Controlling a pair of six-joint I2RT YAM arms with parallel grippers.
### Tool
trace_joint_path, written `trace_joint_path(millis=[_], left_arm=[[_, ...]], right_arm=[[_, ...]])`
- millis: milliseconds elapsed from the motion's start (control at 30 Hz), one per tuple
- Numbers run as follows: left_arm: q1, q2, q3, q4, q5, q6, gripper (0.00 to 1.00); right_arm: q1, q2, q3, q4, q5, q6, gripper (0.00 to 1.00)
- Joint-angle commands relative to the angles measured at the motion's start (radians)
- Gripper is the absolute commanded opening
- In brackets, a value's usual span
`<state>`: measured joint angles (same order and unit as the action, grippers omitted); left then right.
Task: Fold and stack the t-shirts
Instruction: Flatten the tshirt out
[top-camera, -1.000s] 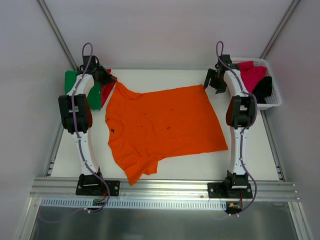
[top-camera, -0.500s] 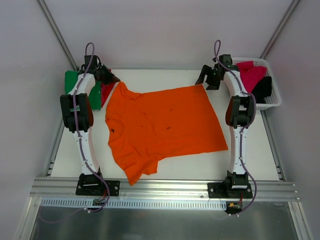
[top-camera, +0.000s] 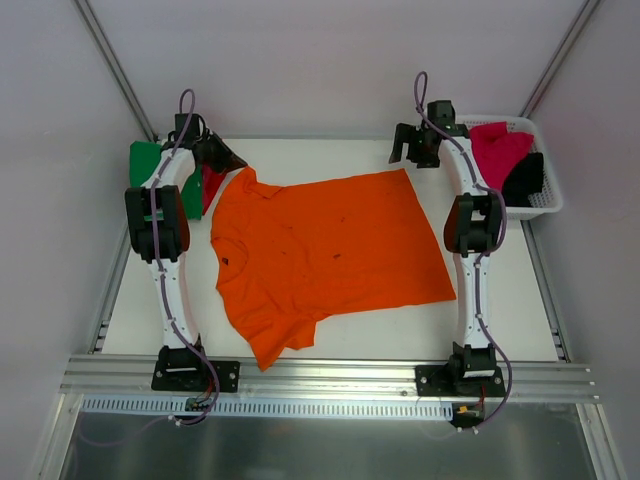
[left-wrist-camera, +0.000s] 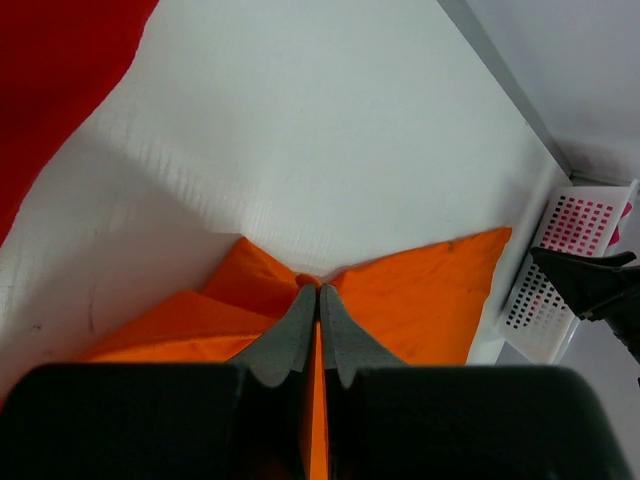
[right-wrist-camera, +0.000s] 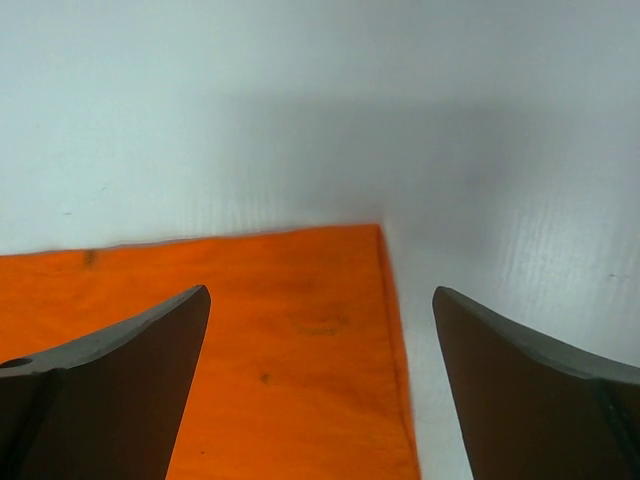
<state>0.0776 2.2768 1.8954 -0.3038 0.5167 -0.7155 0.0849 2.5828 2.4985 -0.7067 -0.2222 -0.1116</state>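
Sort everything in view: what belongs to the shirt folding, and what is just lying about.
Belongs to the job: orange shirt, beneath the shut left claw; open right claw above its far corner; green shirt; red shirt; pink shirt; black shirt.

Just lying about: white basket, holding the pink and black ones; table.

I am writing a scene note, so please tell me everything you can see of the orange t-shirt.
The orange t-shirt is plain soft cloth with a few small dark specks. It lies spread, unfolded, on the white table, collar at the left. The left fingers are shut above its far left sleeve; the right fingers stand open above its far right corner.
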Motion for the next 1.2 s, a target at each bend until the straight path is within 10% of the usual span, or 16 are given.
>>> trace_joint_path(millis=[0, 500, 600, 633, 1167], left_arm=[[-0.007, 0.009, 0.033, 0.005, 0.04, 0.007, 0.0], [-0.007, 0.009, -0.001, 0.017, 0.059, -0.005, 0.0], [-0.009, 0.006, -0.001, 0.019, 0.063, -0.007, 0.0], [-0.007, 0.003, -0.002, 0.02, 0.065, -0.009, 0.0], [-0.009, 0.003, -0.048, 0.043, 0.068, -0.002, 0.0]], right_arm=[[-0.007, 0.008, 0.034, 0.019, 0.064, -0.049, 0.99], [-0.051, -0.059, -0.134, 0.078, -0.033, 0.128, 0.88], [-0.043, -0.168, -0.281, 0.145, -0.028, 0.15, 0.47], [-0.04, -0.194, -0.315, 0.174, -0.017, 0.156, 0.01], [0.199, -0.792, -1.137, 0.346, 0.199, 0.202, 0.0]])
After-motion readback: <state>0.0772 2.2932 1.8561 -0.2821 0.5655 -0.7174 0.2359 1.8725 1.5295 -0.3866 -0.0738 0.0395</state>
